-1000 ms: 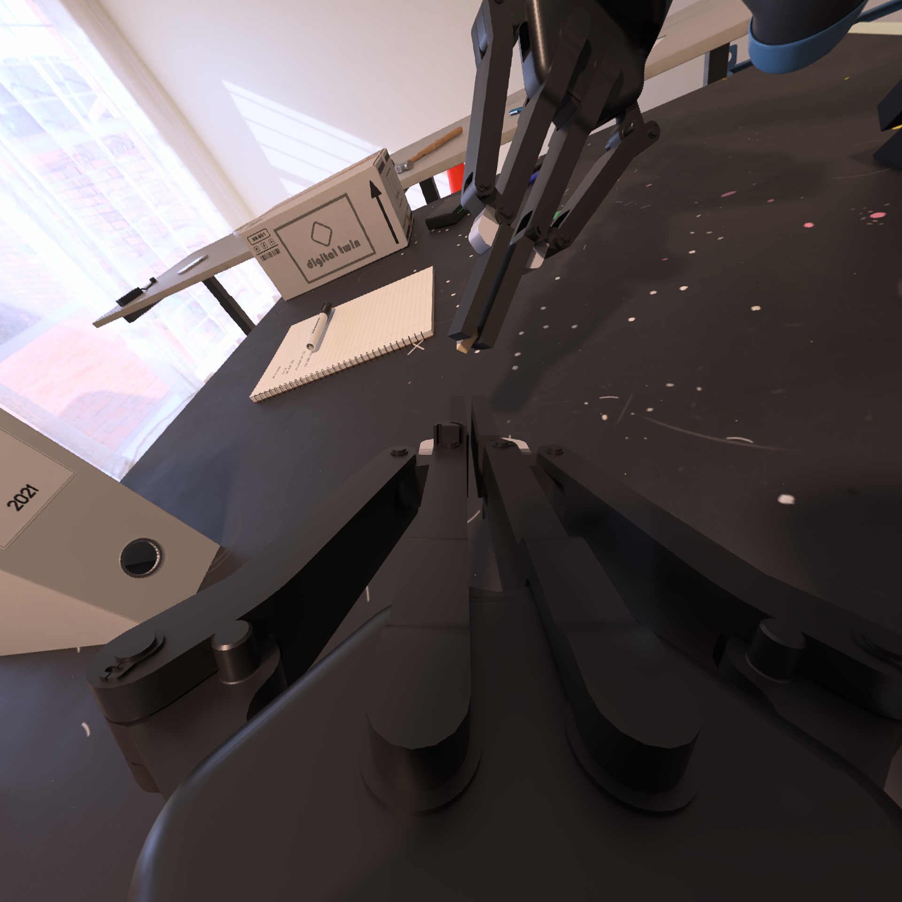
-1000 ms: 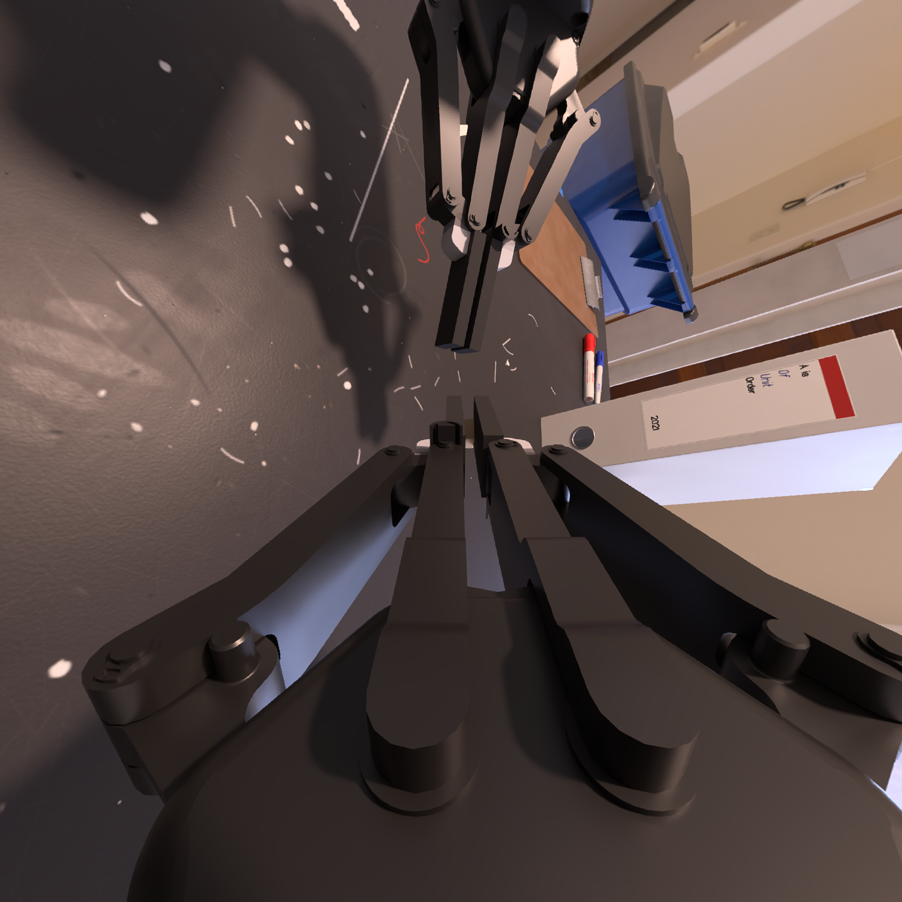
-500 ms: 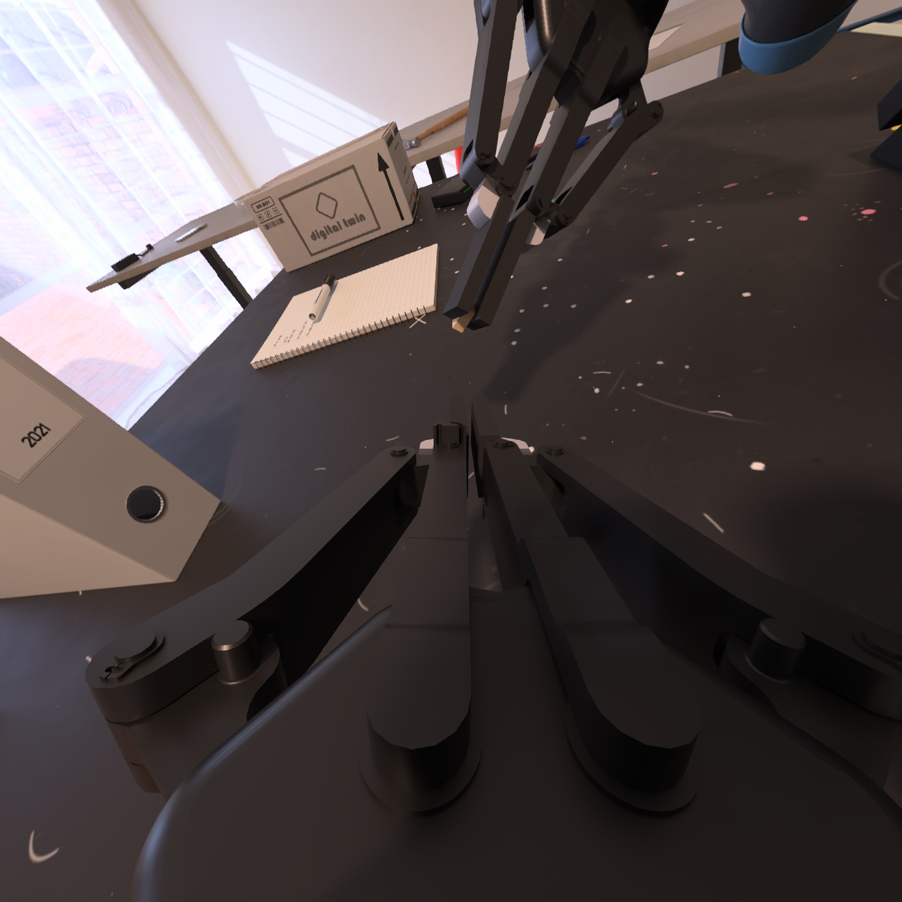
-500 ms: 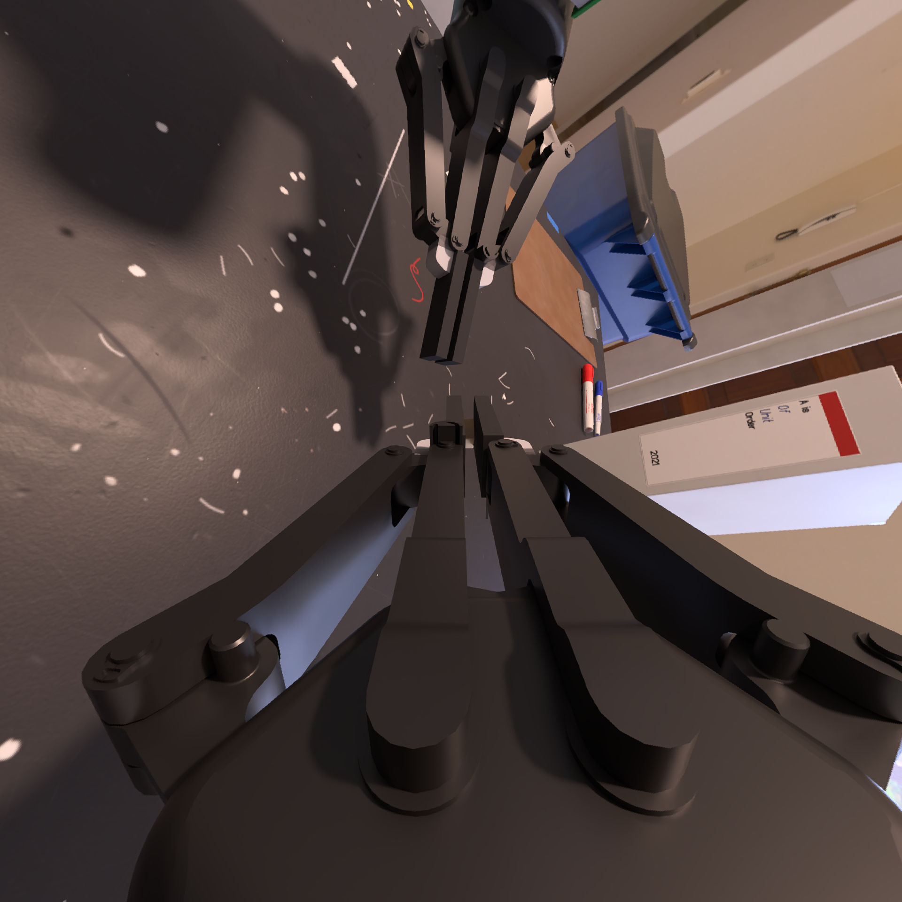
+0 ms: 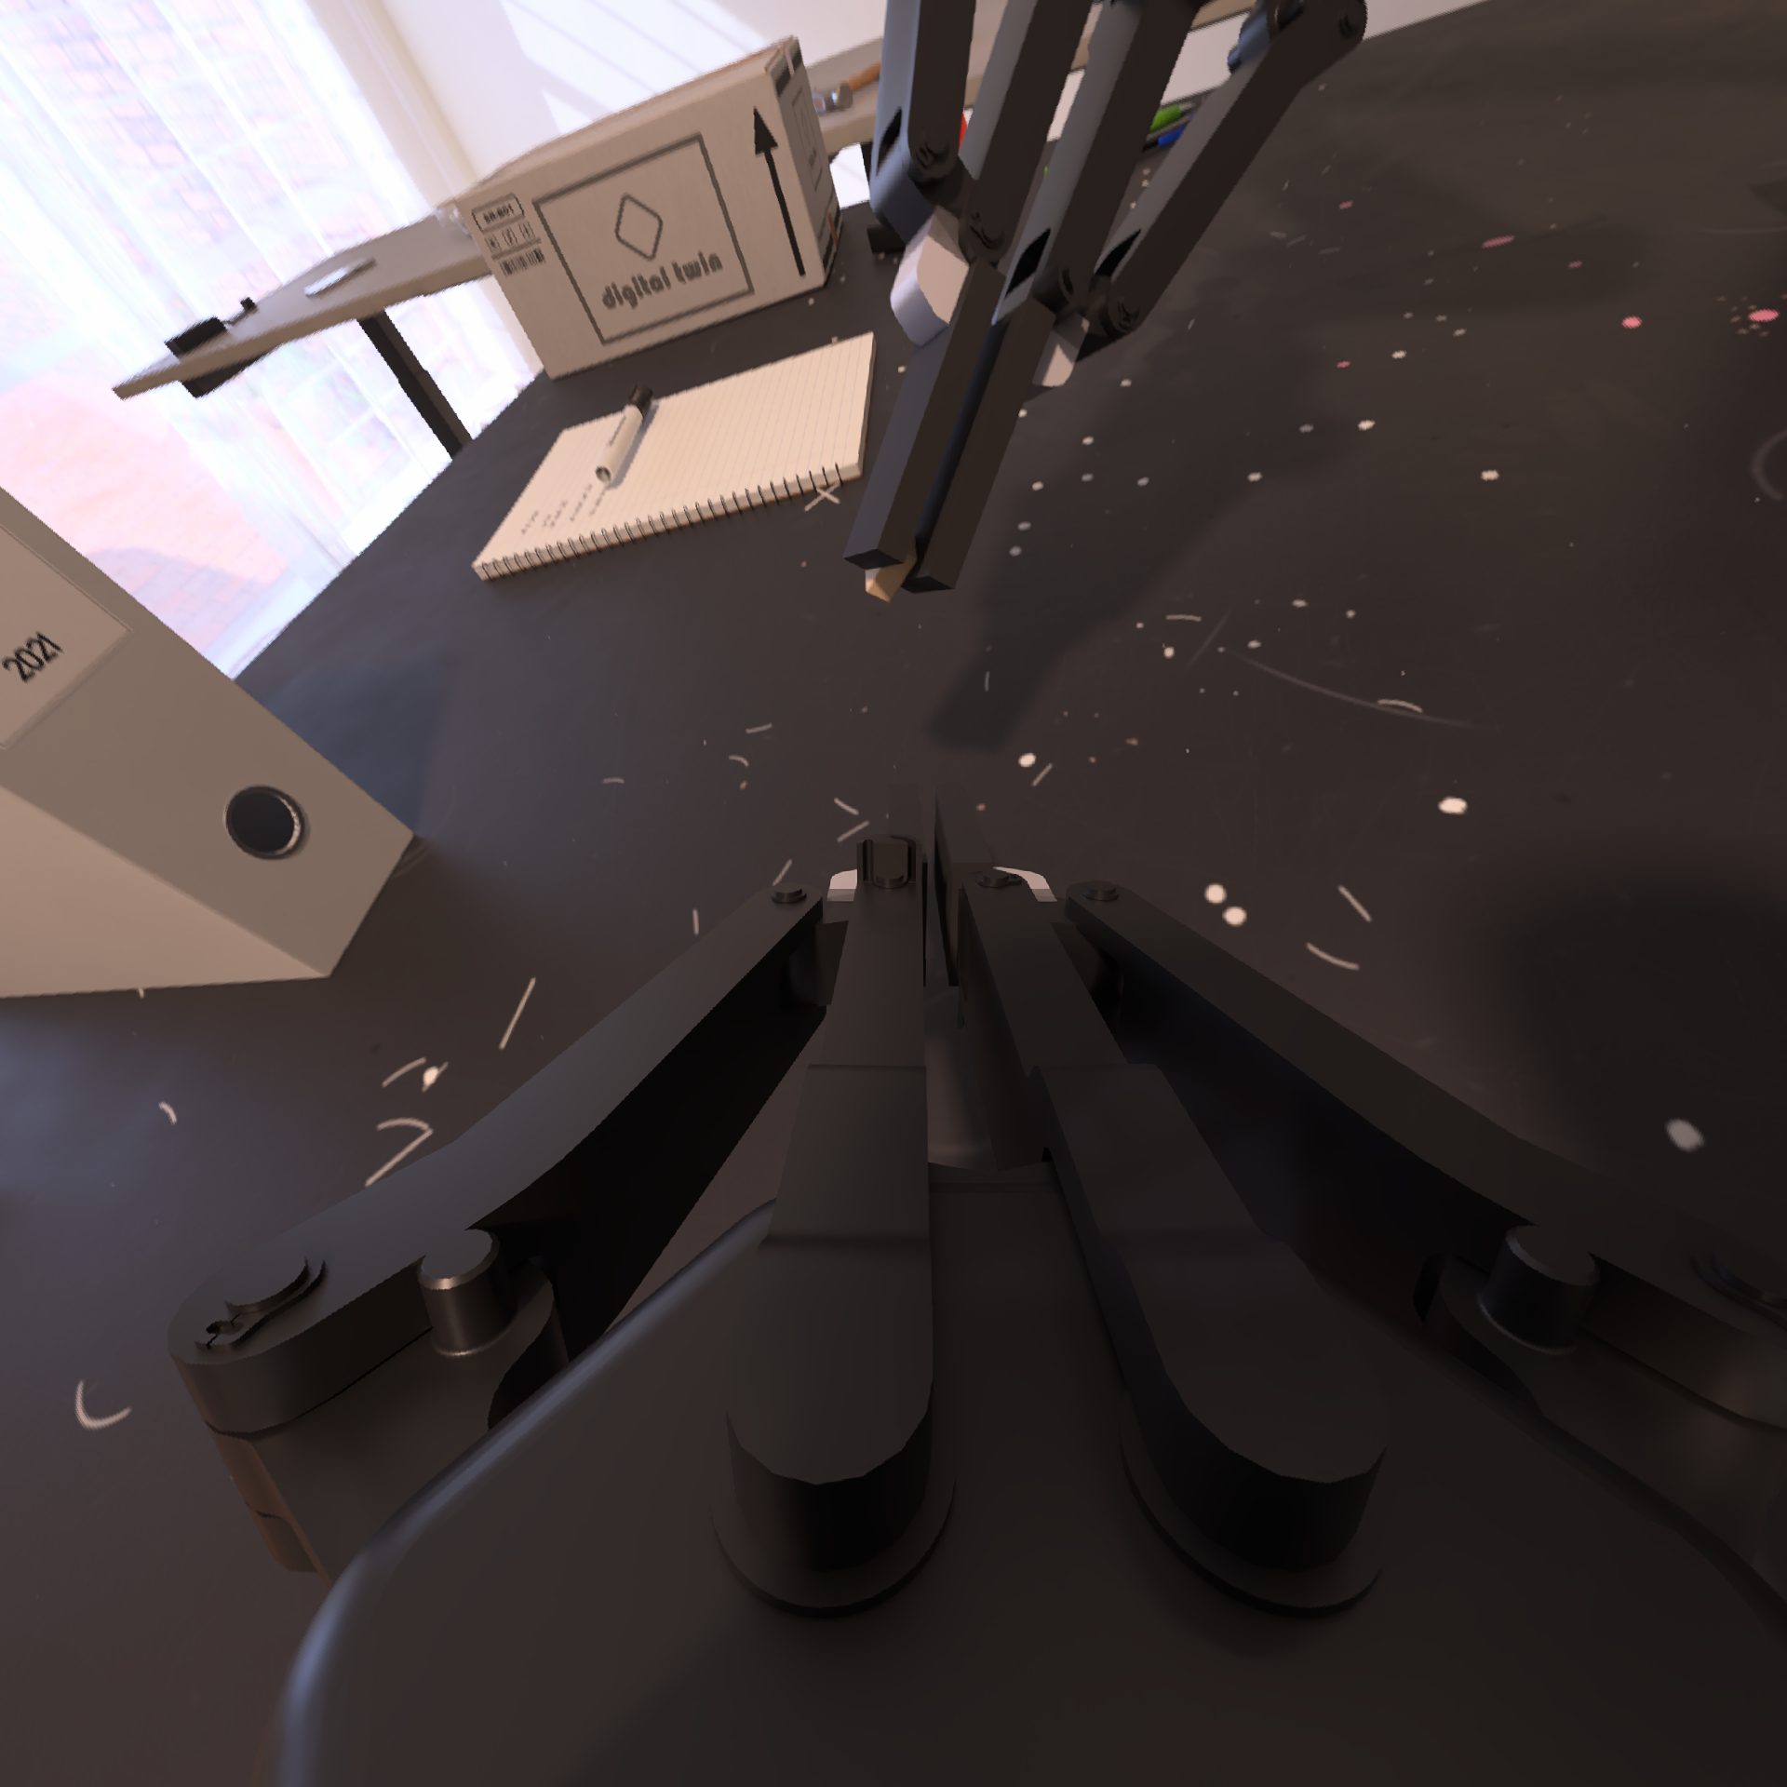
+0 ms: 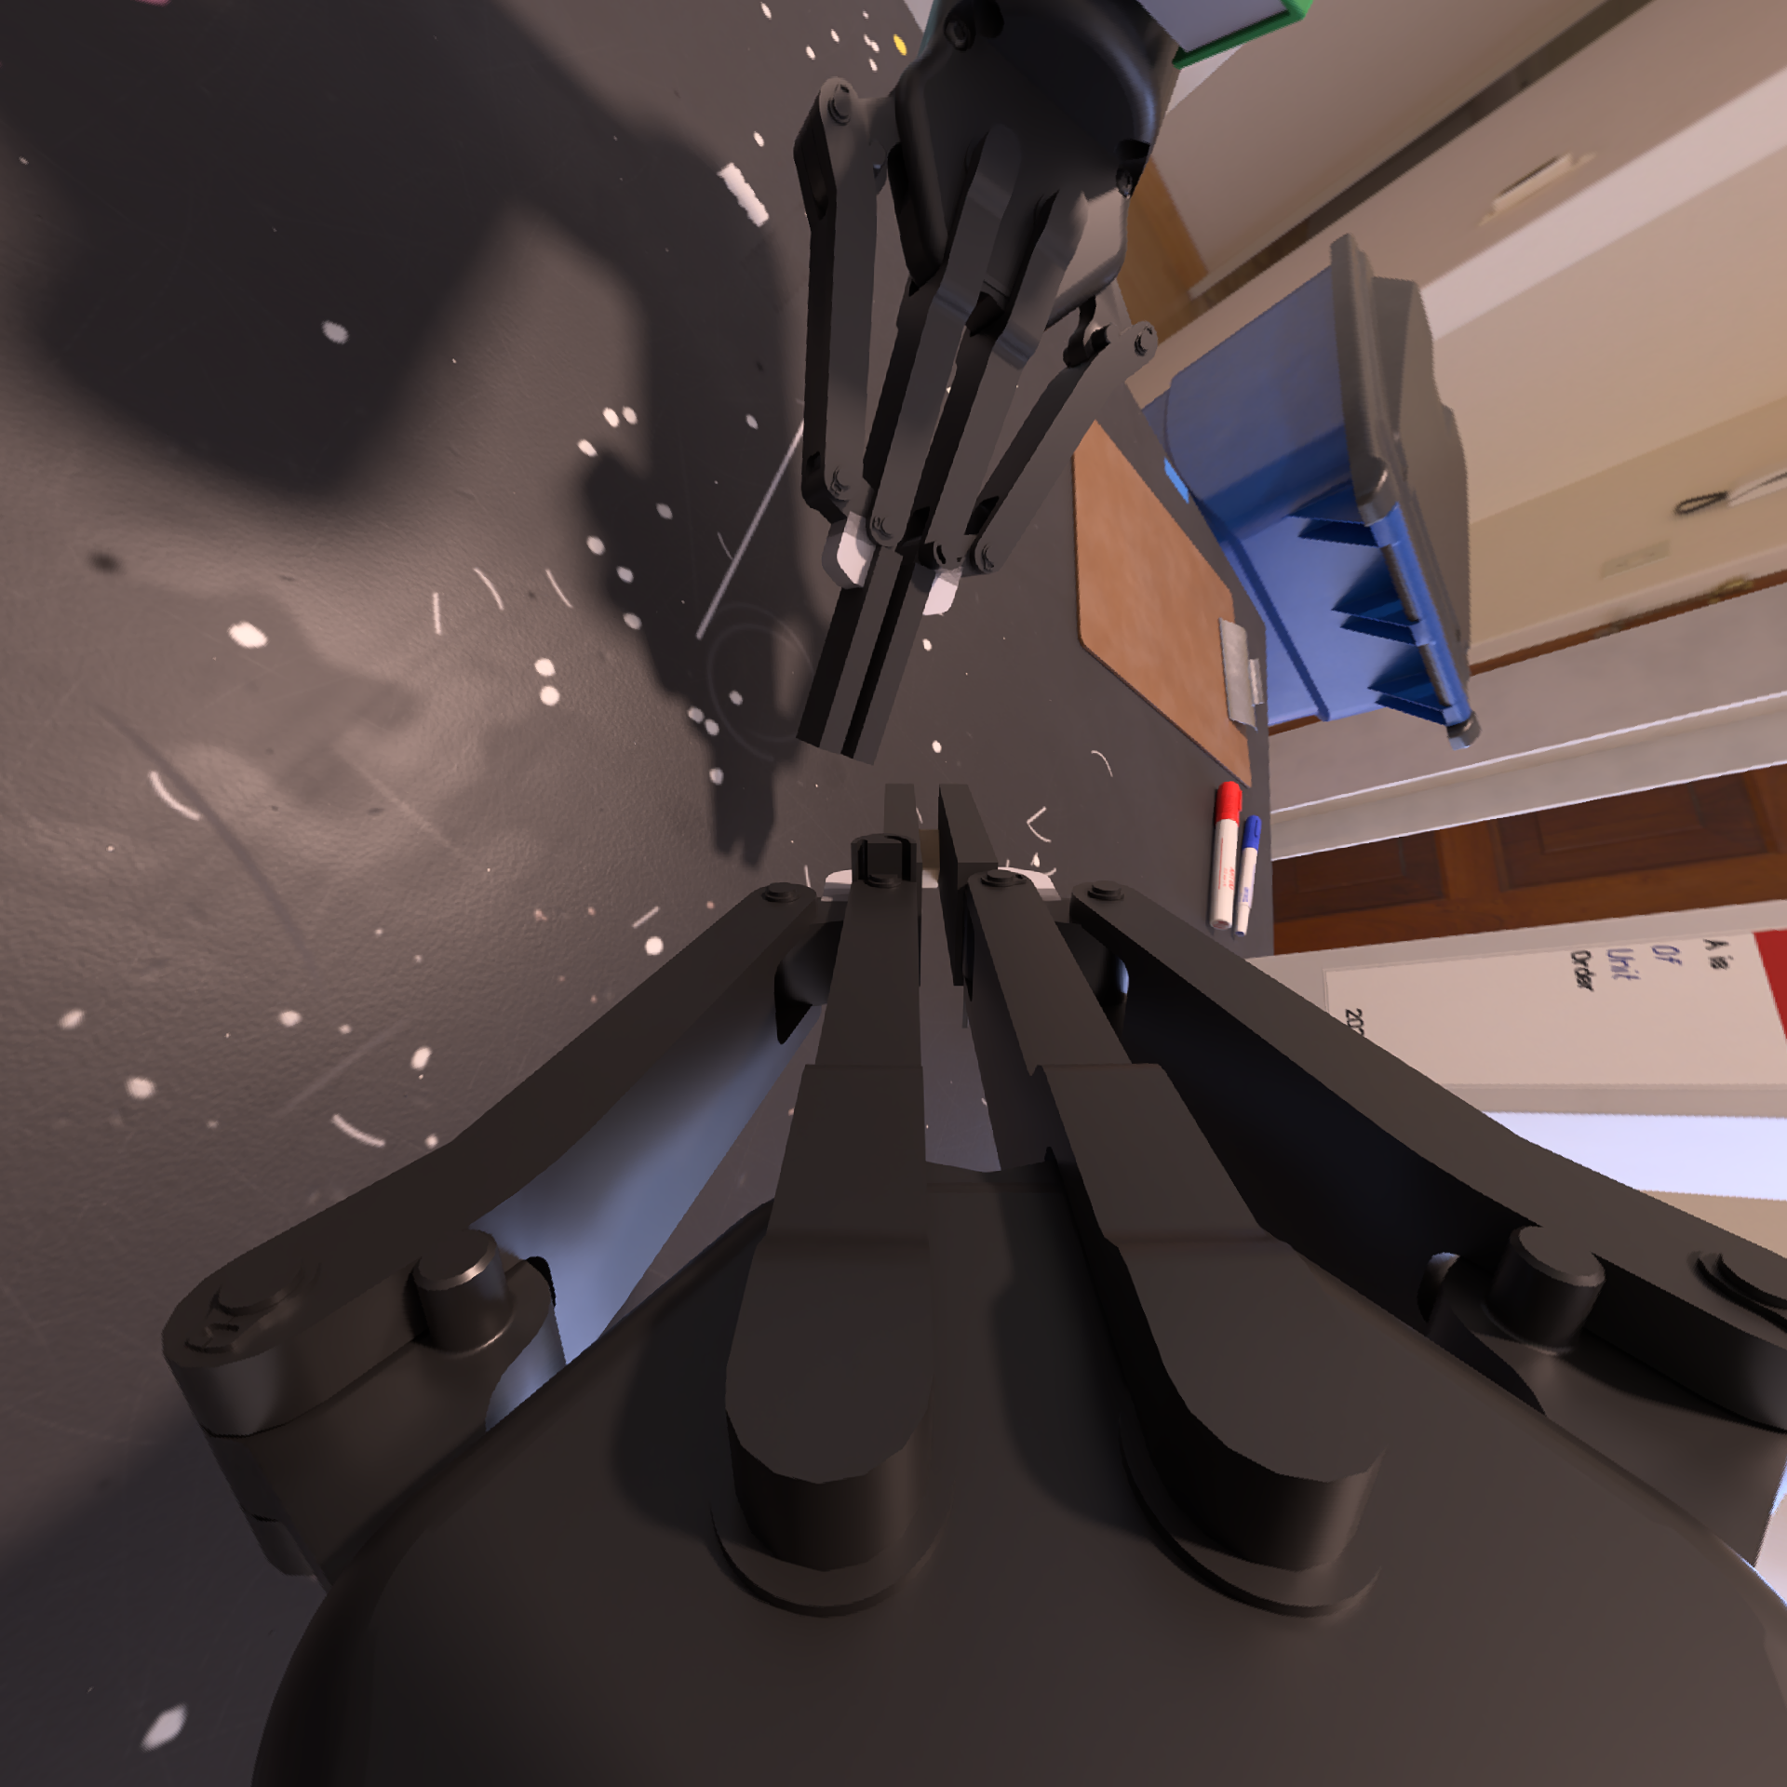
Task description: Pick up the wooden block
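since the earlier frame the right gripper (image 5: 901, 572) has stayed at about the same height above the dark surface (image 5: 1354, 600), fingers clamped on the wooden block (image 5: 882, 583), whose pale tip shows just below the fingertips at 12 o'clock in the left wrist view. the left gripper (image 5: 923, 817) hangs with fingers together, holding nothing. a notepad (image 5: 696, 464) with a pen (image 5: 624, 443) lies at 11 o'clock, a cardboard box (image 5: 648, 251) beyond it, a grey binder (image 5: 164, 803) at 9 o'clock.

right gripper (image 5: 904, 571) at about the same height with wooden block (image 5: 885, 583), left gripper (image 6: 836, 740) close by
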Motion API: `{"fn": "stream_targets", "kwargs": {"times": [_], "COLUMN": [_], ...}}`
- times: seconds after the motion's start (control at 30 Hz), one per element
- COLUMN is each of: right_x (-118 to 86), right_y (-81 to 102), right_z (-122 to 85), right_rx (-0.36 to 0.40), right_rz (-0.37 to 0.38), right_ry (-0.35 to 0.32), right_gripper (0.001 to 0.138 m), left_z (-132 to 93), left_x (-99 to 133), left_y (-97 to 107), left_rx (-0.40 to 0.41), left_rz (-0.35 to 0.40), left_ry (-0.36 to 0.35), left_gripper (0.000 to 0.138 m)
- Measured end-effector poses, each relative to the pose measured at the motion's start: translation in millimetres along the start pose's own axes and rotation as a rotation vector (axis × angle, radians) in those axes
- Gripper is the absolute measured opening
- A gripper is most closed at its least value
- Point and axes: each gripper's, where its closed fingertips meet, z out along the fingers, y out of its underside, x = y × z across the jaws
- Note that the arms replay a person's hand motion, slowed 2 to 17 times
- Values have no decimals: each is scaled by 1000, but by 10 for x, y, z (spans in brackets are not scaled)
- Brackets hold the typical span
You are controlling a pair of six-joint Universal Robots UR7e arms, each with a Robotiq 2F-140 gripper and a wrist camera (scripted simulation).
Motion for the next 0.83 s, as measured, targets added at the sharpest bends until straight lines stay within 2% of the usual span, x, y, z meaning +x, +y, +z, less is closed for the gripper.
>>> {"fn": "stream_targets", "kwargs": {"times": [0.2,0.37,0.6,0.83], "right_x": [10,-2,-8,-4], "right_y": [-49,-90,-156,-222], "right_z": [158,277,370,403], "right_rx": [-32,-38,-17,14], "right_rz": [-16,1,83,198], "right_ry": [-46,-79,-111,-126], "right_gripper": [7,7,7,7], "left_z": [-25,-28,-65,-160], "left_x": [36,86,114,130], "left_y": [220,399,451,507], "left_rx": [-79,-156,-183,-205], "left_rz": [-12,-1,22,11], "left_ry": [3,9,1,4], "left_gripper": [5,5,5,6]}}
